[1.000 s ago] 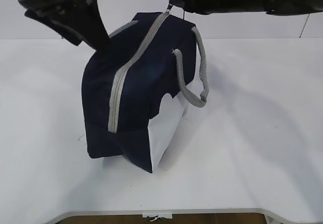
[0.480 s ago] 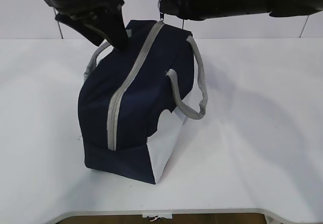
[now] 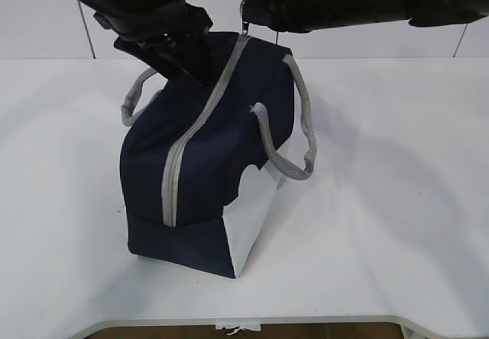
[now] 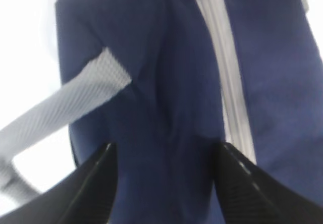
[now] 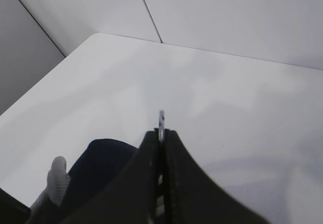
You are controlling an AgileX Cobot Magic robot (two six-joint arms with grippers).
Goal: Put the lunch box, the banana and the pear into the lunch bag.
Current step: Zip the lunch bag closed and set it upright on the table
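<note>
You are at the closing step: the lunch bag [image 3: 206, 156] stands zipped on the table [image 3: 397, 201], your right gripper [image 5: 161, 133] is clamped on the ring pull [image 5: 161, 119] at the bag's far end, your left gripper [image 4: 164, 156] spread against the bag's top, so next close the left gripper on the bag's top while the right keeps hold of the pull.

My left arm comes in from the upper left and angles down, with my left gripper [image 3: 191, 64] at the top of the bag. Its two dark fingers [image 4: 91, 188] stand spread apart, jaws wide. My right arm stretches in level from the upper right, toward the table's far edge. My right gripper [image 5: 161, 133] has its fingers pressed tight together, pinching a thin metal ring pull [image 5: 161, 119] that pokes out at the tips.
</note>
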